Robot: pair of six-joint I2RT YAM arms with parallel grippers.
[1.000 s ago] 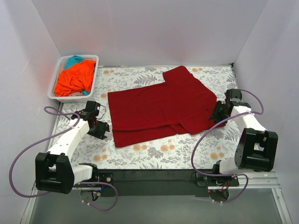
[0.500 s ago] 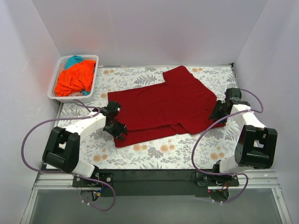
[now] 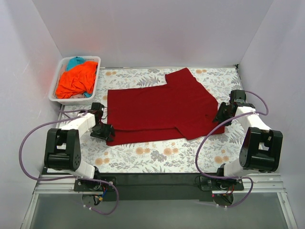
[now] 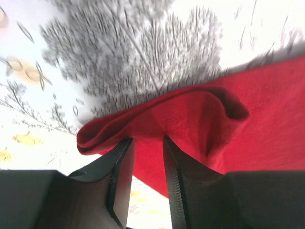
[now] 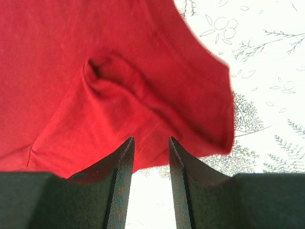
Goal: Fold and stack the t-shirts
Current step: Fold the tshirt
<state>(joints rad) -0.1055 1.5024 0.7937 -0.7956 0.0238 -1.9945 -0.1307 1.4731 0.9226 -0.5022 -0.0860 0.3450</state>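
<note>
Overhead, the dark red cloth t-shirt [image 3: 157, 109] lies spread across the middle of the floral-patterned tablecloth [image 3: 162, 157], one sleeve pointing toward the far wall and the near hem doubled under. The left gripper [image 3: 106, 132] sits at its near-left corner and the right gripper [image 3: 220, 116] at its right edge. A bright orange t-shirt [image 3: 76, 80] and a teal t-shirt [image 3: 75, 61] wait heaped in the white slotted plastic basket [image 3: 71, 101] at far left.

From the left wrist, the black fingers [image 4: 120, 176] stand narrowly apart with a rolled fold of red hem beneath them; the jaws look pressed on the cloth.

From the right wrist, the fingers [image 5: 121, 181] likewise stand apart over a puckered gather of red fabric beside the sleeve seam.

The step appears to be stretching the shirt flat before folding. Doing it well probably means pulling both ends apart evenly and low, so wrinkles ease out without either gripper slipping.
</note>
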